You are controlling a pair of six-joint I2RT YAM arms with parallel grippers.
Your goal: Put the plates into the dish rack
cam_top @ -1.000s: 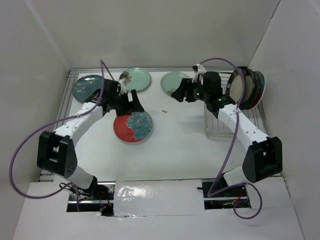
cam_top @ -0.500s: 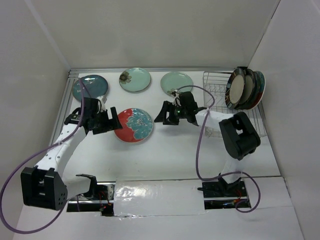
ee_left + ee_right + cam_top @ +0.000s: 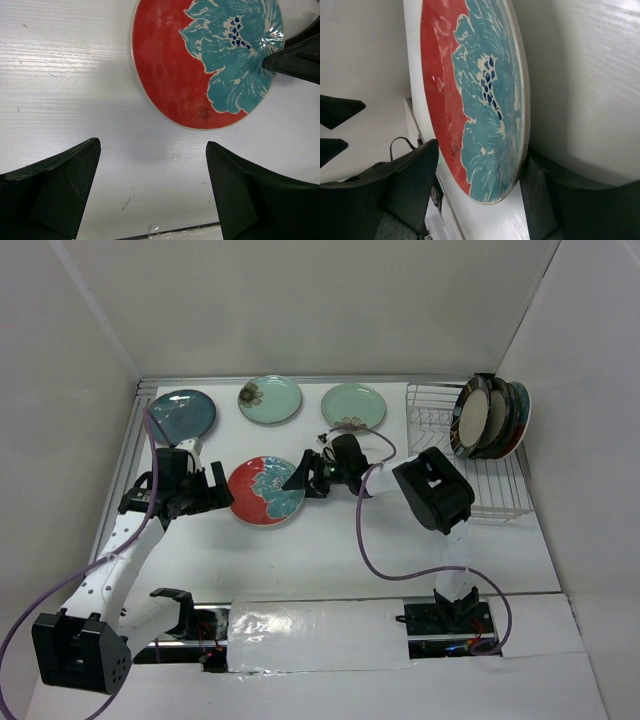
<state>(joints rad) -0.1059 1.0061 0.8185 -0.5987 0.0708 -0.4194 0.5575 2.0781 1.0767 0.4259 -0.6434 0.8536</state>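
Red plate [image 3: 262,490] lay on the table [image 3: 340,540], dish rack [image 3: 490,495] well to its right. Left gripper [image 3: 220,490] hung just left of it, jaws wide (nothing held); right gripper [image 3: 300,480] straddled its right rim, jaws parted.

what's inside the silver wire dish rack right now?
Round ceramic plates stand on edge at the far end of the silver wire dish rack; the front one is cream with a dark rim. They overlap, so the exact count is hidden.
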